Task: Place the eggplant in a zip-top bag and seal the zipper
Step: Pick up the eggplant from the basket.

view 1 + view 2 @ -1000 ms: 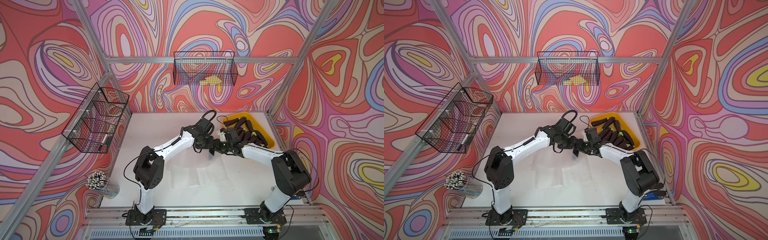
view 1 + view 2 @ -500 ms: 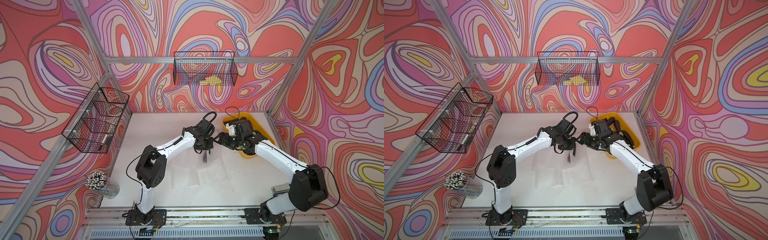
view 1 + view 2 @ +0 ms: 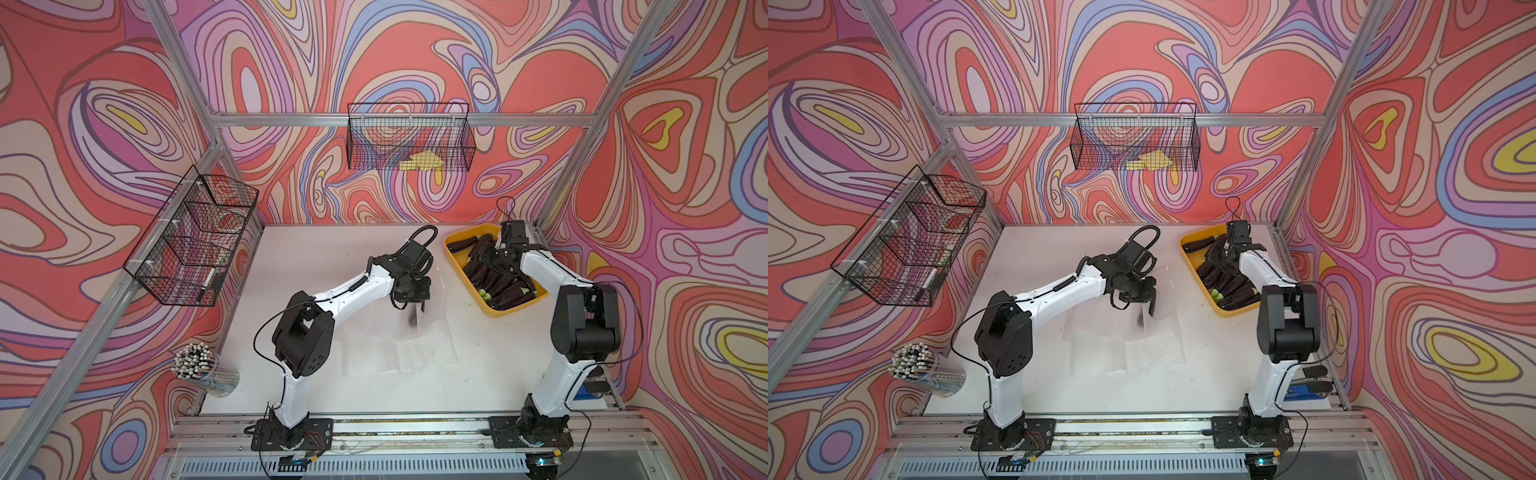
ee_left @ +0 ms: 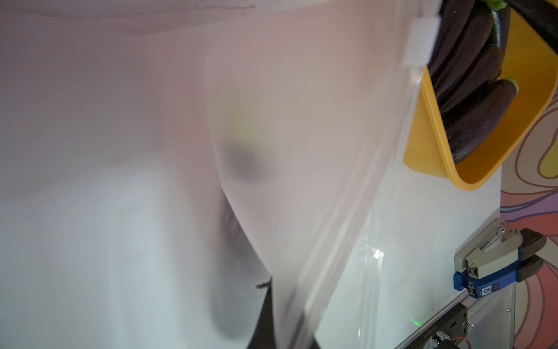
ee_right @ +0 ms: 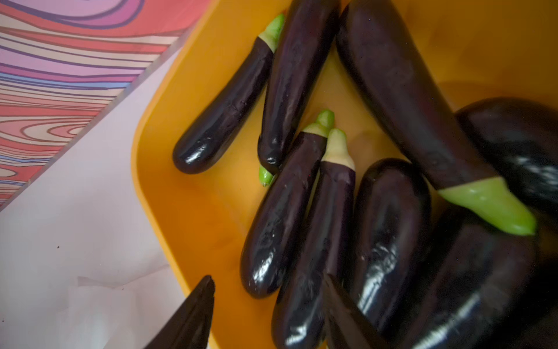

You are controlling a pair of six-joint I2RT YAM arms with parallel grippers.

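My left gripper [image 3: 417, 306] [image 3: 1149, 308] is shut on the rim of a clear zip-top bag [image 3: 430, 332] [image 4: 302, 121] and holds it up off the table. The bag's white slider [image 4: 421, 40] sits at one end of the zipper. A dark shape with a green end [image 4: 243, 157] shows blurred through the bag's wall. Several purple eggplants [image 5: 280, 229] lie in a yellow tray [image 3: 498, 312] [image 5: 157, 151] at the back right. My right gripper [image 3: 487, 259] [image 5: 268, 281] hangs open just above them, its fingertips either side of one eggplant's end.
More flat clear bags [image 3: 415, 357] lie on the white table under the held one. Wire baskets hang on the back wall [image 3: 409, 137] and left wall [image 3: 191, 241]. A cup of pens [image 3: 203, 370] stands front left, and staplers [image 4: 498, 260] lie by the right edge.
My right arm has swung from beside the left gripper at the bag back over the yellow tray. The left gripper still holds the bag, with the dark shape hanging in it.
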